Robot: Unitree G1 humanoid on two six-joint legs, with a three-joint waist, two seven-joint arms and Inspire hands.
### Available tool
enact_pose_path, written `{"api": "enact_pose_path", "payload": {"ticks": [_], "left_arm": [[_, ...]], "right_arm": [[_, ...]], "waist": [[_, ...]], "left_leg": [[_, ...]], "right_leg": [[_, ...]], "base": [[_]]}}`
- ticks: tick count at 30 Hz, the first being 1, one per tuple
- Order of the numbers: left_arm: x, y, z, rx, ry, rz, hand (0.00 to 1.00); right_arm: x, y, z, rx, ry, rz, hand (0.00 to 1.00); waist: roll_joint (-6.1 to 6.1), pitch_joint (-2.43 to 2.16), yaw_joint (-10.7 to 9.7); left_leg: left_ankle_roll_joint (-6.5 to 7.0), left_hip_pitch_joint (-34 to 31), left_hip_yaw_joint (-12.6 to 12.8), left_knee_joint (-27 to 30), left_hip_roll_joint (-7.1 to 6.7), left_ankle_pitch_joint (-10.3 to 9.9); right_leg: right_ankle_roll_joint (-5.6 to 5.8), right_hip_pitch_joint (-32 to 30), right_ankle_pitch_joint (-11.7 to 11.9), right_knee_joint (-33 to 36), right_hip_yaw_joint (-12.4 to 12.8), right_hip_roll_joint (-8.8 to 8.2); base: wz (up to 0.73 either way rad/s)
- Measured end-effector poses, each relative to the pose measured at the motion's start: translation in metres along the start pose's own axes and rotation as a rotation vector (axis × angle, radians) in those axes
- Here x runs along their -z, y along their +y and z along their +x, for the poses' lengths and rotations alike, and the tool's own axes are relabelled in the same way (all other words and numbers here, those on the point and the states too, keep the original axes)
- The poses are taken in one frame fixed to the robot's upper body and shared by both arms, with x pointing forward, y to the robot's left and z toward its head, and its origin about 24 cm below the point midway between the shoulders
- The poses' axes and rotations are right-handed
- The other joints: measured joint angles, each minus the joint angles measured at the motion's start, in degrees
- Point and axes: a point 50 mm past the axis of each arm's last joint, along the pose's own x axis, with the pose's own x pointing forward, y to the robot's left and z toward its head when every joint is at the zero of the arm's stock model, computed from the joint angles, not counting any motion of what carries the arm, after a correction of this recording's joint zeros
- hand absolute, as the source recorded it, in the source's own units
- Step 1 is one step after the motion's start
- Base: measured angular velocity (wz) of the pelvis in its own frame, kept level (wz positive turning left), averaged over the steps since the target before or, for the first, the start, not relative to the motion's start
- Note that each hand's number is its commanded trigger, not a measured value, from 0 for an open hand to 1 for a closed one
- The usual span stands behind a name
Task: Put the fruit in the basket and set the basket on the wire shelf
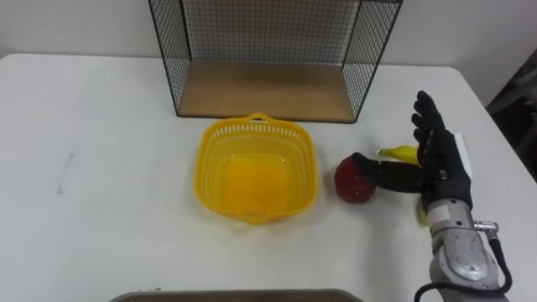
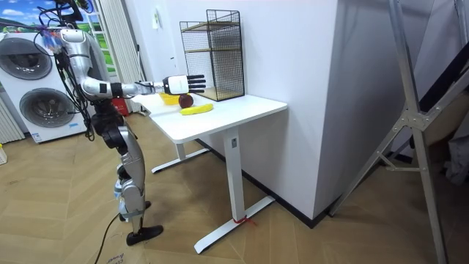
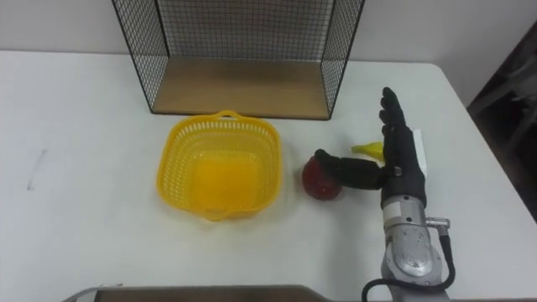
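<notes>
The robot's right hand (image 1: pixel 438 161) hangs over the white table (image 1: pixel 101 168), fingers straight and slightly spread, pointing away from the robot. The thumb is stretched out sideways to the left. It holds nothing. The thumb's tip hovers above the red apple (image 1: pixel 353 181), which sits on the table just left of the hand.

From the head camera, the banana (image 1: pixel 401 153) shows as a yellow tip in the angle between thumb and fingers, with a sliver more at the wrist's left edge; the hand covers the rest. The yellow basket (image 1: pixel 256 125) lies well to the hand's left, beyond the apple, apart from it and with no fruit inside. The wire shelf (image 1: pixel 264 88) stands ahead and left of the fingertips, its wooden floor bare, its open side facing the basket.

The room view shows the banana whole, lying flat near the table's edge under the outstretched arm, with the apple just behind it. That view also shows the shelf rising to a second wooden tier. The robot stands upright at the table's end, on the room view's left, with washing machines (image 2: pixel 37 88) behind it.
</notes>
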Motion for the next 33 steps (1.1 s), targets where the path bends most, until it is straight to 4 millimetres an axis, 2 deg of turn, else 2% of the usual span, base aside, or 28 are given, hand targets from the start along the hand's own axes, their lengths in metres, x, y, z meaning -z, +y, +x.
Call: {"api": "enact_pose_path", "payload": {"ticks": [6, 12, 16, 20, 27, 33], "left_arm": [[0.002, -0.001, 0.0, 0.003, 0.008, 0.002, 0.0], [0.005, -0.003, -0.001, 0.01, 0.019, 0.002, 0.0], [0.006, -0.004, -0.001, 0.026, 0.018, 0.041, 0.0], [0.006, -0.004, -0.001, 0.033, 0.021, 0.067, 0.0], [0.006, -0.005, -0.001, 0.047, 0.024, 0.087, 0.0], [0.003, -0.003, 0.0, 0.042, 0.023, 0.084, 0.0]], "right_arm": [[0.001, 0.0, 0.0, -0.01, 0.0, -0.03, 0.0], [0.015, 0.0, -0.002, -0.02, 0.054, -0.082, 0.0], [0.014, 0.0, -0.001, -0.026, 0.045, -0.123, 0.0], [0.014, 0.0, -0.001, -0.028, 0.043, -0.133, 0.0], [0.015, 0.001, -0.001, -0.035, 0.046, -0.163, 0.0], [0.019, 0.006, 0.005, -0.104, 0.068, -0.164, 0.0]], "waist": [[0.11, 0.06, 0.0], [0.41, 0.11, 0.0], [0.59, -0.03, 0.1], [0.56, -0.23, 0.1], [0.49, -0.24, 0.3], [-0.13, -0.29, 0.5]], "left_leg": [[0.0, 0.0, -0.3, 0.0, 0.0, 0.0], [0.0, 0.0, -0.5, 0.0, 0.0, 0.0], [-0.01, 0.0, -0.5, 0.0, 0.0, 0.0], [0.0, 0.0, -0.5, 0.2, 0.0, 0.0], [0.0, -0.1, -0.5, 0.5, 0.0, 0.0], [0.0, -0.3, -0.6, 0.9, 0.0, 0.0]], "right_leg": [[0.0, 0.3, 0.0, -0.1, -0.4, 0.0], [0.0, 0.3, 0.0, -0.2, -0.5, -0.01], [0.0, 0.3, 0.0, -0.1, -0.5, -0.01], [0.0, 0.3, 0.0, -0.1, -0.5, -0.02], [-0.02, 0.4, 0.0, -0.1, -0.4, -0.05], [-0.04, 0.4, 0.0, -0.1, -0.4, -0.08]], "base": [[0.03], [0.0], [0.0], [0.0], [0.0], [0.0]]}}
